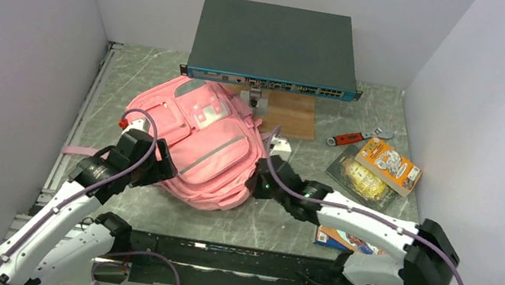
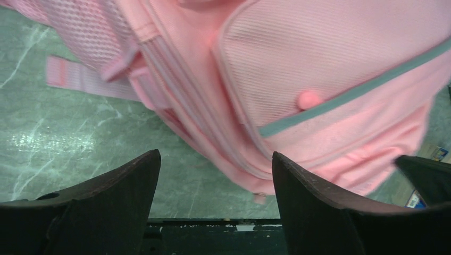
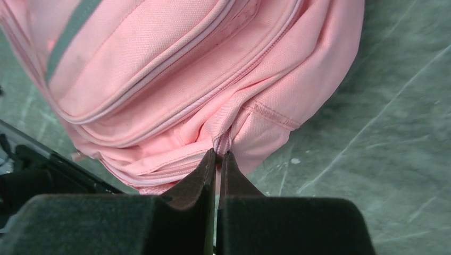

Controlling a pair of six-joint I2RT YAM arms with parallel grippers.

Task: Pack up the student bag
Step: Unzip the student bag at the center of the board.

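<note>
The pink student bag (image 1: 195, 144) lies front pockets up on the green marbled counter (image 1: 236, 221), a little toward 9 o'clock from the counter's middle, with a tool at either side. At the bag's 4 o'clock edge the right tool (image 3: 218, 159) is pinched tight on a fold of pink fabric at a side seam, its two fingers pressed together with the cloth between them. At the bag's 7 o'clock edge the left tool (image 2: 215, 170) stands wide, its fingers spread above the bag's rim and holding nothing. A pale pink strap (image 2: 80, 79) trails flat onto the counter at the bag's 9 o'clock side. Toward 12 o'clock sits a dark grey rack unit (image 1: 274, 41) with a wooden board (image 1: 293, 114) just in front of it. An orange box (image 1: 387, 165) and a red-handled wrench (image 1: 349, 138) lie at 2 o'clock, well apart from the bag.
</note>
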